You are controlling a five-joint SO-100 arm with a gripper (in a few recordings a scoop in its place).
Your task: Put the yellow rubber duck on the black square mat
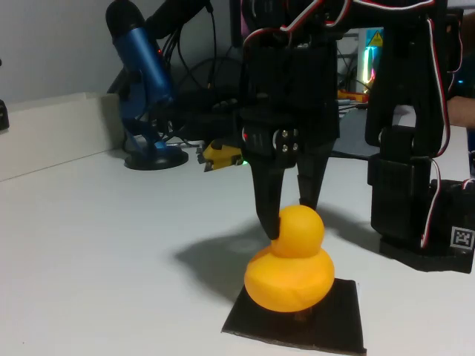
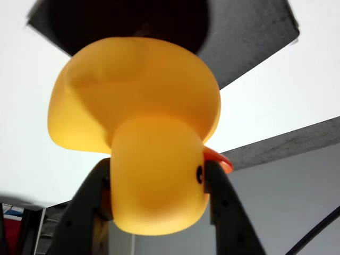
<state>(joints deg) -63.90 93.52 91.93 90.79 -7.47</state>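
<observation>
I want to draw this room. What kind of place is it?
Probably someone's desk or hobby workbench: a blue microphone on a stand, tangled cables behind it, and glowing computer gear at the back.

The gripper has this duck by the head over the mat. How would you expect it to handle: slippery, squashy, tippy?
The yellow rubber duck looks glossy and rounded, so the gripper, pinching its head, could probably slip. It looks hollow, so likely light and somewhat squashy. Its wide plump body suggests it should sit steadily on the black square mat rather than roll.
</observation>
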